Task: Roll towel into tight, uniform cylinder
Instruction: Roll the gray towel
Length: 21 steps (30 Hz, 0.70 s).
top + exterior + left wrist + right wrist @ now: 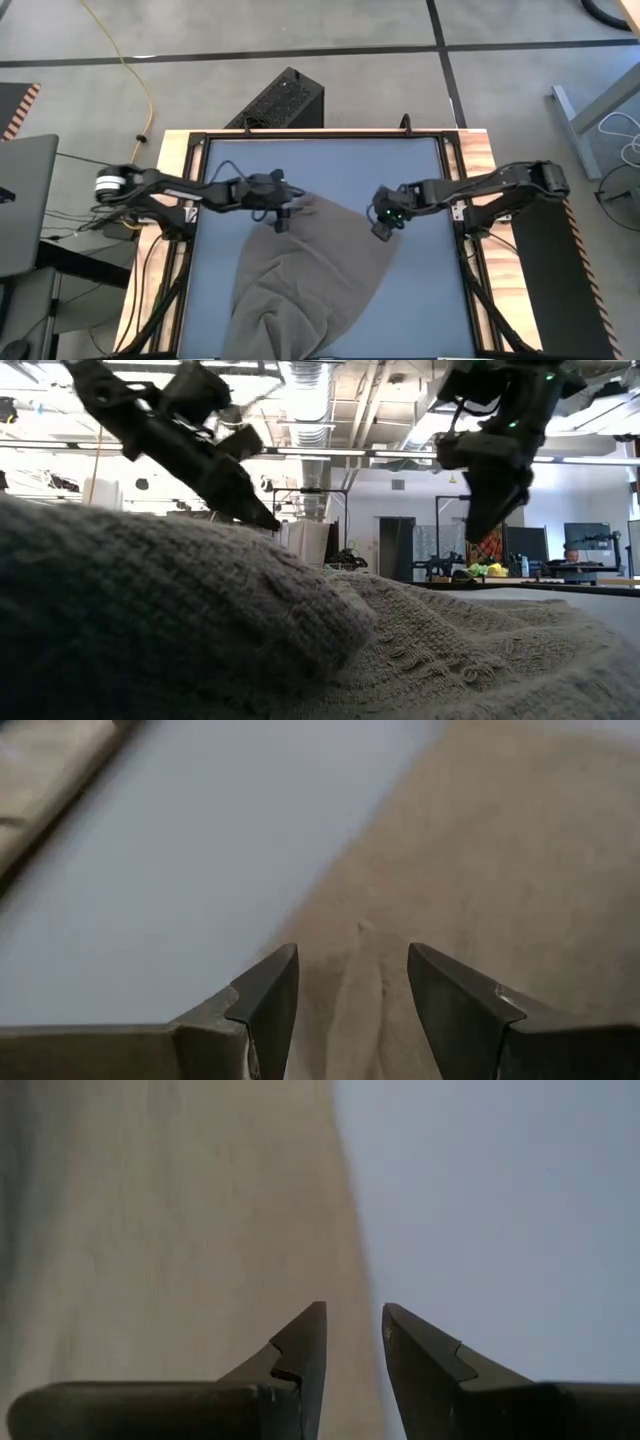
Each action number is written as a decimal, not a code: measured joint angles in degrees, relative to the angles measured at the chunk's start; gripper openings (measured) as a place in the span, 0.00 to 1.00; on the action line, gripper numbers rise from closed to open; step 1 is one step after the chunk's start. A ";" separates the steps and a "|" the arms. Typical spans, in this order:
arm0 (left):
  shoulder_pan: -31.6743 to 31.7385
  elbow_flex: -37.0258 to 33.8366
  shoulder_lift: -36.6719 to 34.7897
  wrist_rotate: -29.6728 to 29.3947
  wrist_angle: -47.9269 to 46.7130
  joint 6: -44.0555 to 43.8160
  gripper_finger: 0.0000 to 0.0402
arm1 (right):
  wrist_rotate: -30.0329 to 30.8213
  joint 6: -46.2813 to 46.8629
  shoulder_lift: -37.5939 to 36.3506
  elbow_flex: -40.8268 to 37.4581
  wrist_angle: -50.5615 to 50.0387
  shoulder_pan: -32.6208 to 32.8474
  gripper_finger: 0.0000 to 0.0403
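Towel point(300, 275) lies unrolled on the pale blue surface point(420, 170), spread loose and rumpled, its far edge bowed into an arc, its near part bunched and running off toward the surface's front rim. No roll started yet, by the look of it.

Left pincer point(281, 222) hovers at the towel's far-left corner, fingers apart, cloth between and below them, not gripped. Right pincer point(383, 228) hangs over the towel's far-right edge, fingers apart with a narrower gap, straddling the line where cloth meets bare surface.

To do this well, I judge: both should pinch the far edge level with each other, pull the wrinkles flat first, then turn over a narrow, even fold.

No containers anywhere near the towel.
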 joint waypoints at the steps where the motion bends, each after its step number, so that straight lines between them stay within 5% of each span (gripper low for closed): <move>1: -0.02 1.01 2.04 0.47 -0.47 0.39 0.45 | 0.33 0.56 -0.01 0.02 -1.21 0.92 0.31; 8: -0.17 7.36 11.64 1.65 -0.67 1.56 0.45 | 7.83 2.39 0.08 -2.36 -3.36 6.31 0.31; 21: -0.24 10.33 13.96 1.10 -3.08 -1.60 0.45 | 4.30 8.43 0.08 -8.48 0.30 6.59 0.32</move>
